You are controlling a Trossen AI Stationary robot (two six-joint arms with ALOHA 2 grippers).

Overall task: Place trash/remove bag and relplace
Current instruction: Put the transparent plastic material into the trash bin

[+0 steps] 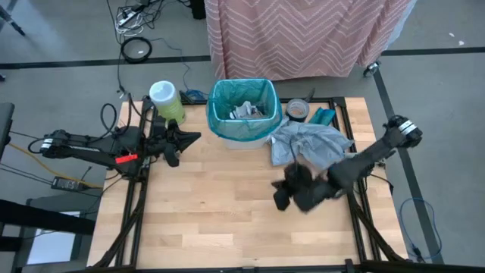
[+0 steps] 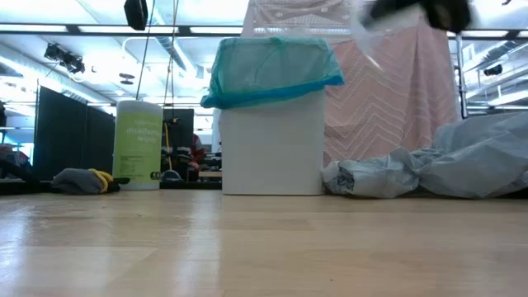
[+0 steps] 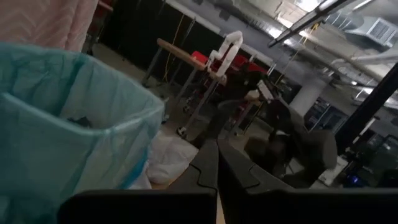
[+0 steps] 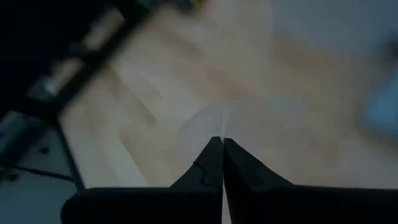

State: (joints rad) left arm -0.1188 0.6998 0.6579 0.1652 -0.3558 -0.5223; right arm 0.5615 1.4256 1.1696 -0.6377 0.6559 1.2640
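Bin (image 1: 241,136): small, white, at the table's far edge; lined with the teal bag (image 1: 220,114), its rim folded over the top.
Trash (image 1: 246,110): pale scraps inside the bin.
Grey bag (image 1: 307,144): crumpled just right of the bin.
Right gripper (image 4: 222,142): in front of the grey bag, jaws pressed together, pinching a clear thin piece of plastic (image 4: 249,127).
Left gripper (image 1: 195,137): left of the bin, jaws closed, holding nothing.
Green canister (image 1: 166,100): left of the bin.

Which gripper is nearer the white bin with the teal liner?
Left. The left gripper sits just beside the white bin, pointing past it. The right gripper is farther off, over the table in front of the grey bag.
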